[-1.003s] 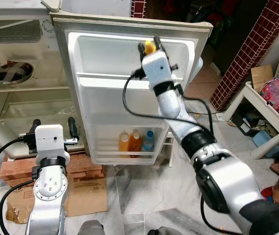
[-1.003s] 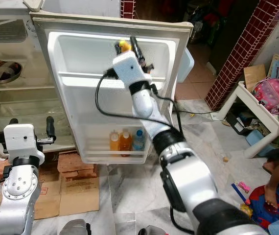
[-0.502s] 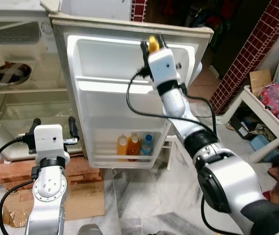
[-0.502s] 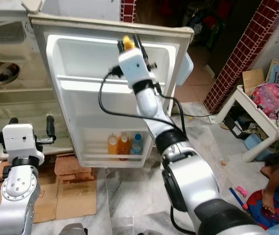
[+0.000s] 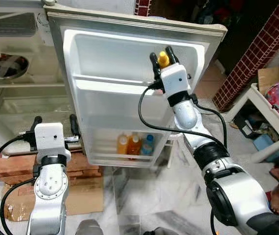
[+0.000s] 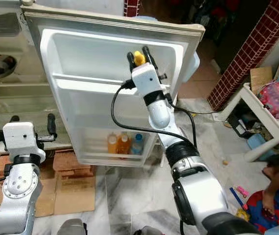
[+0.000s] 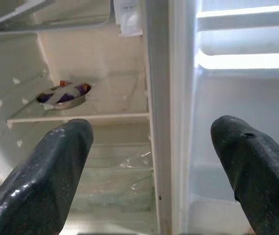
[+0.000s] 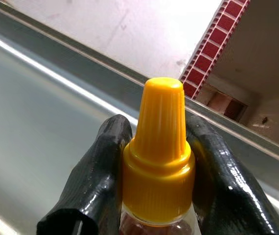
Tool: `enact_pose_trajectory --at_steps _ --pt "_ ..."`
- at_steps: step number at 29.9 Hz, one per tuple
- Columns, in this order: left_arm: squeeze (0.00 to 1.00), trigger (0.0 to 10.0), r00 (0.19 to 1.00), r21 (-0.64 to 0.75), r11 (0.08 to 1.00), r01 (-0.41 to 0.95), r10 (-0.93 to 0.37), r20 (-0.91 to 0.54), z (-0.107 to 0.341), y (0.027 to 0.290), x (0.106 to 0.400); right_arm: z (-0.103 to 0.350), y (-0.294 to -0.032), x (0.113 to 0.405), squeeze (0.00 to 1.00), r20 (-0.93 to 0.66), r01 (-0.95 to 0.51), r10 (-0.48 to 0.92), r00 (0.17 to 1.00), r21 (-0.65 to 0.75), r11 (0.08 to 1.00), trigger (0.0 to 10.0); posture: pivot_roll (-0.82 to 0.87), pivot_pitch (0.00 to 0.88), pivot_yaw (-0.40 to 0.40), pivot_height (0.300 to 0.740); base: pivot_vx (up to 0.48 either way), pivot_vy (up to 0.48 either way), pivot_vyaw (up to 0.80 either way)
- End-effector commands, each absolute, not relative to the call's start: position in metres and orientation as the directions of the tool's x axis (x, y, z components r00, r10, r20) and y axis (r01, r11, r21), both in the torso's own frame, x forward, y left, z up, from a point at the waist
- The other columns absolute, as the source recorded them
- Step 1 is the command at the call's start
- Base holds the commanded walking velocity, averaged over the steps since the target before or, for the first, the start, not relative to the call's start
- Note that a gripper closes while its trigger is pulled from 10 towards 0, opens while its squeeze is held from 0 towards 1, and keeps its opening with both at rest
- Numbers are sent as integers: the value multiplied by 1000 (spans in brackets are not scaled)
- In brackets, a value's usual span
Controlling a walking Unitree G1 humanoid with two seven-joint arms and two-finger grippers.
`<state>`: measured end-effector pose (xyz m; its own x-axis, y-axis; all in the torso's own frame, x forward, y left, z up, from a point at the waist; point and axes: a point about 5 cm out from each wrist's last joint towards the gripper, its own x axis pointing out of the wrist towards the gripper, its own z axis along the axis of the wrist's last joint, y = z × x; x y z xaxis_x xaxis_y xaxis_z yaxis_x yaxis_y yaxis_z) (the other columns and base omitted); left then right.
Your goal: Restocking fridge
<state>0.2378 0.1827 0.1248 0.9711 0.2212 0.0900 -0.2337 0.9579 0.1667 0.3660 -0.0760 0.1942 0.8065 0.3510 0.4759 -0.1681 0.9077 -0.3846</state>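
While the right gripper [image 5: 161, 55] sits upper centre of frame against the open white fridge door [image 5: 105, 98], its black fingers [image 8: 100, 176] clamp a yellow-capped bottle [image 8: 159, 156]. Lower left, the left gripper [image 7: 149, 161] hangs with fingers spread, holding nothing. Three small bottles [image 5: 135, 145] stand in the bottom door shelf.
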Motion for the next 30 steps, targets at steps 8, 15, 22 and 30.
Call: enact_pose_trajectory --at_steps 8,15,22,30 --pt "0 10000 969 166 955 -244 235 71 121 183 237 185 -78 381 0 296 -188 340 893 -441 878 10000 153 0 -98 740 0 0 0" --pt "0 10000 970 169 956 -240 232 68 121 181 240 188 -73 391 0 198 -165 328 924 -569 806 10000 152 0 -97 740 0 0 0" --pt "0 10000 970 168 956 -240 233 64 120 180 240 195 -56 394 0 158 -187 399 903 -691 698 10000 152 0 -110 740 0 0 0" --pt "0 10000 970 164 956 -244 238 58 119 180 239 188 -34 387 1000 122 -277 464 878 -660 699 10000 160 0 -121 740 0 0 0"
